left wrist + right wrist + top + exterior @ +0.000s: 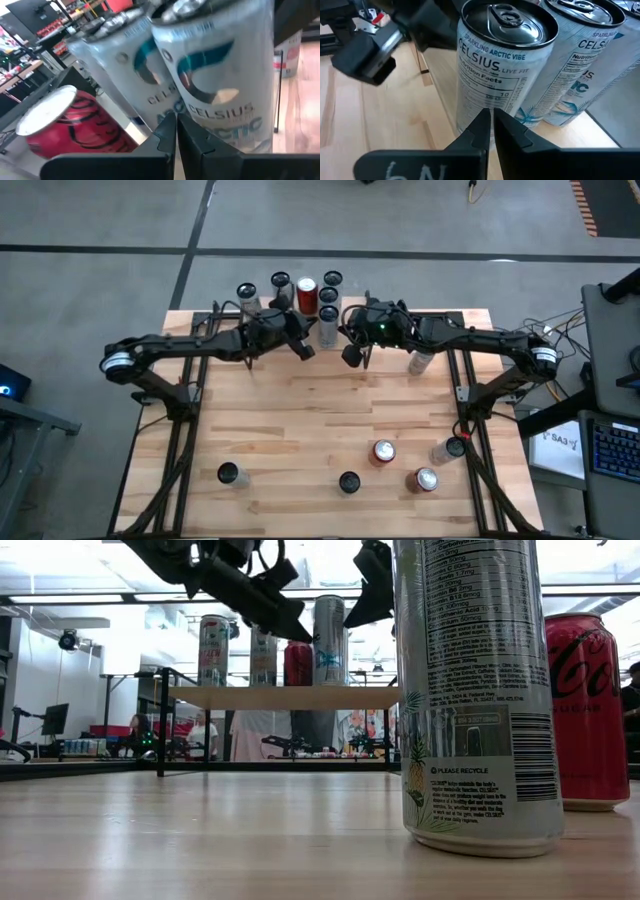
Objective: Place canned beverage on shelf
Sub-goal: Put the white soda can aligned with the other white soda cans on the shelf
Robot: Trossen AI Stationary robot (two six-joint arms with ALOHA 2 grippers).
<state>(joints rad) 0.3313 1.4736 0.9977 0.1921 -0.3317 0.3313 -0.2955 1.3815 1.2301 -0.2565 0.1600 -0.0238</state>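
Note:
The shelf (290, 697), a light board on thin black legs, stands at the table's far edge. Several cans stand upright on it, among them a red can (306, 295) and white Celsius cans. The nearest white Celsius can (327, 327) also shows in the left wrist view (220, 85) and the right wrist view (500, 65). My left gripper (303, 350) is shut just left of this can and also shows in the left wrist view (176, 125). My right gripper (352, 355) is shut just right of it and also shows in the right wrist view (490, 120). Neither is seen touching it.
Several loose cans stand near the table's front: a dark one (232, 474), another dark one (348, 481), two red ones (383, 452) (425, 479) and one at the right (447, 448). Another white can (420, 362) stands under my right arm. The table's middle (320, 415) is bare.

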